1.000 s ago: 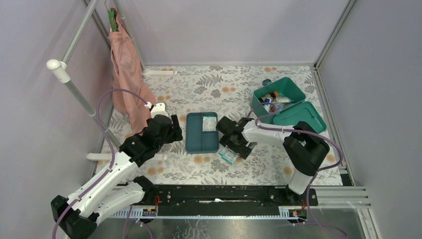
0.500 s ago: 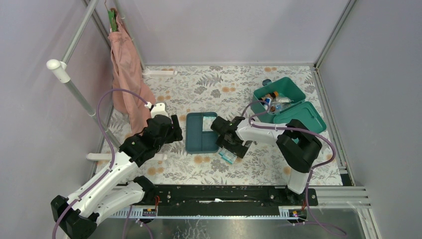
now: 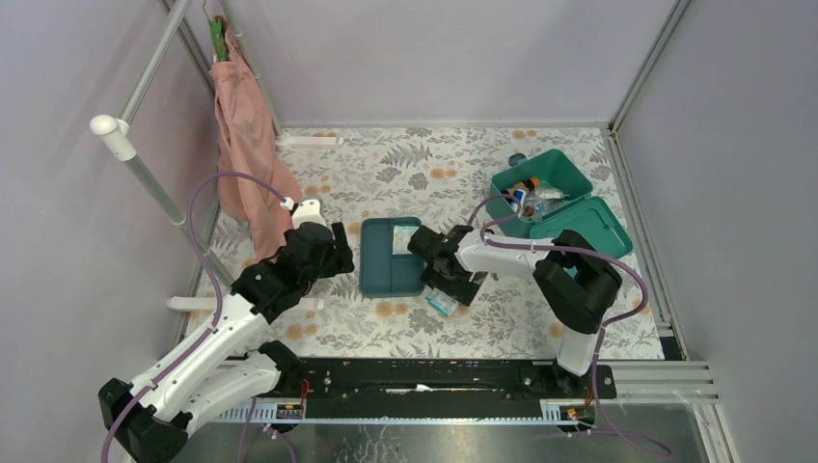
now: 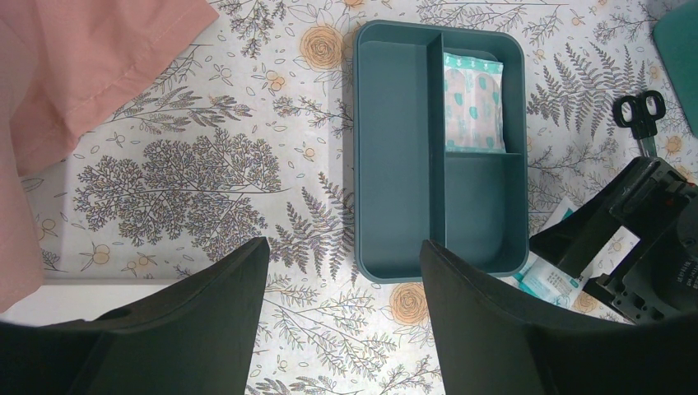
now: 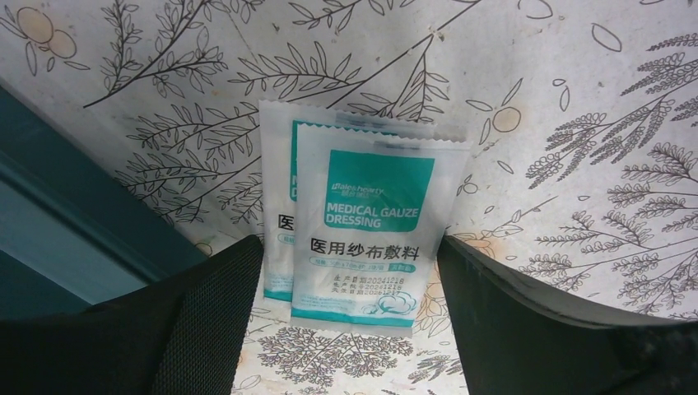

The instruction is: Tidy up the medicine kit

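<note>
Beside tray (image 3: pixel 376 258) | right gripper (image 5: pixel 349 267) astride gauze packets (image 5: pixel 370 206) — jaws spread

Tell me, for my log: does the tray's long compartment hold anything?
No, the left wrist view shows the tray with a bare long compartment; its packet lies in a small one.

Tally by kind, places read off the overhead view.

One medicine kit (image 3: pixel 593 217) at two o'clock of the table (image 3: pixel 434 174), the bottles inside it too jumbled to count. One divided tray (image 4: pixel 399 164) at centre, with three compartments. One patterned packet (image 4: pixel 472 103) in the tray's one-o'clock compartment. Two gauze dressing packets (image 5: pixel 362 222), the top one overlapping the second (image 5: pixel 276 164), at five o'clock of the tray. One pair of scissors (image 4: pixel 640 111) toward three o'clock of the tray. One pink cloth (image 3: pixel 241 135) hanging at ten o'clock. Two white bars, at eleven (image 3: pixel 309 141) and eight o'clock (image 3: pixel 188 303).
</note>
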`<action>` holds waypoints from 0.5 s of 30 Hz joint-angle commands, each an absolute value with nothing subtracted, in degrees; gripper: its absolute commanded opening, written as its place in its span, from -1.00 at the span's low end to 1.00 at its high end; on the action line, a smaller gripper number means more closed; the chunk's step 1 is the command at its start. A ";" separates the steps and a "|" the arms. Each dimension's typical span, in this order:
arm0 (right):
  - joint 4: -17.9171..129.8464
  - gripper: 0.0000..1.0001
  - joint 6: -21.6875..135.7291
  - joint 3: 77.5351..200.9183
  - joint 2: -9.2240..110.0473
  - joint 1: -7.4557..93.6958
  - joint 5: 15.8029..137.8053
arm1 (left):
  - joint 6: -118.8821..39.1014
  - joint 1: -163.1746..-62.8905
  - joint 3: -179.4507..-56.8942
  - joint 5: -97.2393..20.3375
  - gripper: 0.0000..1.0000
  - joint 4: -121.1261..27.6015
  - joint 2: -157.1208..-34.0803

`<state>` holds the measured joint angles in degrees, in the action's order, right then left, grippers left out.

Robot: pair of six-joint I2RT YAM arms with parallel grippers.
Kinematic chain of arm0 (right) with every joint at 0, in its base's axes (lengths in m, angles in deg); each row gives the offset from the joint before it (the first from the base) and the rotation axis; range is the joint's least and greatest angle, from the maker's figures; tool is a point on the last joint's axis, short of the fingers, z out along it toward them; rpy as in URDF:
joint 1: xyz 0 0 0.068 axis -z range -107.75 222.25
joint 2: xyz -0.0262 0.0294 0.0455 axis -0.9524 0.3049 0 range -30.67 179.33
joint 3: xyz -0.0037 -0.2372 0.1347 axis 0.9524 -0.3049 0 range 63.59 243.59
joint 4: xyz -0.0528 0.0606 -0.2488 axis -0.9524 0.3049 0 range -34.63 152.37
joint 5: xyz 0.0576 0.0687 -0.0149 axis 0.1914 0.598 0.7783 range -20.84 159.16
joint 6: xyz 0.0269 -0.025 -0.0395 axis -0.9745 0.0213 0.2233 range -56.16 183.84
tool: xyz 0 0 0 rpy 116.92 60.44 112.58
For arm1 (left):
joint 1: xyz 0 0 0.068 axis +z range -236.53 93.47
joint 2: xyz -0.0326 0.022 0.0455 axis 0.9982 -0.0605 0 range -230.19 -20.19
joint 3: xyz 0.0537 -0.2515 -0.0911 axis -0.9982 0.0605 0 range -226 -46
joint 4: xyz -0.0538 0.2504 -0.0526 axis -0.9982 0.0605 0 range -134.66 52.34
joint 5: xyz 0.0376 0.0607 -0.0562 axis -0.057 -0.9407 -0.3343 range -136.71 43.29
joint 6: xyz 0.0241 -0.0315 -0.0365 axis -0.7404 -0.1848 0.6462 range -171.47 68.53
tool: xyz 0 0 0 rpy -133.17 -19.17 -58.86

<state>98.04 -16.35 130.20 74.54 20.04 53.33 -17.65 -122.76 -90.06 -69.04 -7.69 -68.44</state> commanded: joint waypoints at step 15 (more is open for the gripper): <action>96.13 0.40 -9.25 124.69 74.38 19.34 46.91 | -18.60 -122.48 -90.57 -70.07 0.51 -8.01 -68.08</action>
